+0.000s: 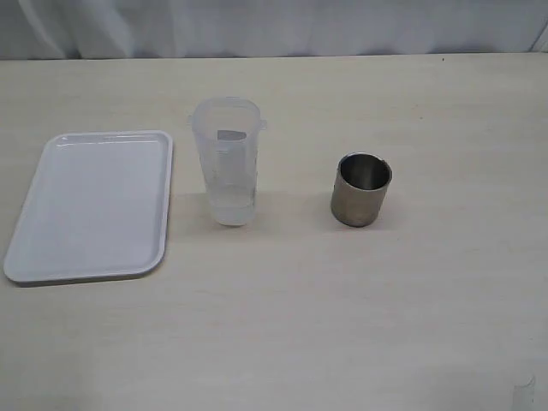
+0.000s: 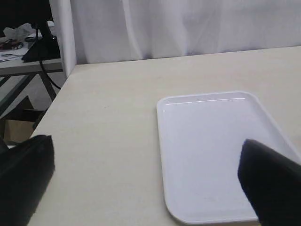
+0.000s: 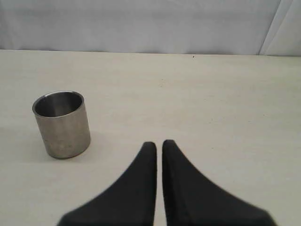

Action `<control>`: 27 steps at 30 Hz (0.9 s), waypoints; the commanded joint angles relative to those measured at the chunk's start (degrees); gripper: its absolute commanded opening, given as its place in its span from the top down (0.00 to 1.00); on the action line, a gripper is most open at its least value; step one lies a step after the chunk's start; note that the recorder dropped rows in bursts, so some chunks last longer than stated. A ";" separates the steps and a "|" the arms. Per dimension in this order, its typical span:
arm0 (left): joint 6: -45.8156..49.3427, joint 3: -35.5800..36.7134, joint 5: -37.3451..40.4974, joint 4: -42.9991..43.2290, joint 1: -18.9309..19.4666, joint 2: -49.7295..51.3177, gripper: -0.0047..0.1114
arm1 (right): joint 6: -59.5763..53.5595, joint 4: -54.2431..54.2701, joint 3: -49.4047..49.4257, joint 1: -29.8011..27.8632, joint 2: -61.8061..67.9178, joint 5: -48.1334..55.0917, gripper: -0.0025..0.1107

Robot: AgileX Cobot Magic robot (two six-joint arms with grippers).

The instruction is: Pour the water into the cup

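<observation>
Centrally, beaker, markings unreadable, water at bottom, steel cup nearby.

No readable text, no legible labels, numbers or signs

Pale wood-grain worktop, matte, evenly lit, soft shadows. White curtain hangs along far edge (folds visible). Beyond one side: grey side table, cluttered; black cable trailing down; cardboard box underneath.

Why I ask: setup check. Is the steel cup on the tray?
No, the cup stands on the table, well apart from the tray, beyond the beaker.
</observation>
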 commanded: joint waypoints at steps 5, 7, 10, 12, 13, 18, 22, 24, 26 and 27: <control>-0.06 0.14 -0.73 -0.41 -0.13 -0.17 0.08 | -0.50 -0.48 0.05 0.10 -0.29 0.22 0.94; -0.06 0.14 -1.17 -0.41 -0.13 -0.17 0.08 | -0.50 -0.48 0.05 0.10 -0.29 0.22 0.94; -0.06 0.14 -4.55 -0.41 -0.13 -0.17 0.08 | -0.50 -0.48 0.05 0.10 -0.29 -1.31 0.94; -0.06 0.14 -7.81 -0.41 -0.13 -0.17 0.08 | -0.50 -0.48 0.05 0.10 -0.29 -3.50 0.94; -0.06 0.14 -9.99 -0.41 -0.13 -0.17 0.08 | -0.50 -0.48 0.05 0.10 -0.29 -5.19 0.94; -0.06 0.14 -22.69 -0.41 -0.13 -0.17 0.08 | -0.50 -0.48 0.05 0.10 -0.29 -15.34 0.94; -0.06 0.14 -27.83 -0.41 -0.13 -0.17 0.08 | -0.81 -0.48 0.05 0.10 -0.29 -20.08 0.94; -0.06 0.14 -28.05 -0.41 -0.13 -0.17 0.08 | -0.81 -0.48 0.05 0.10 -0.29 -20.31 0.94; -0.06 0.14 -27.93 -0.41 -0.13 -0.17 0.08 | -0.81 -0.48 0.05 0.10 -0.29 -20.31 0.94; -0.06 0.14 -27.93 -0.41 -0.13 -0.17 0.08 | -0.81 -0.48 0.05 0.10 -0.29 -20.31 0.94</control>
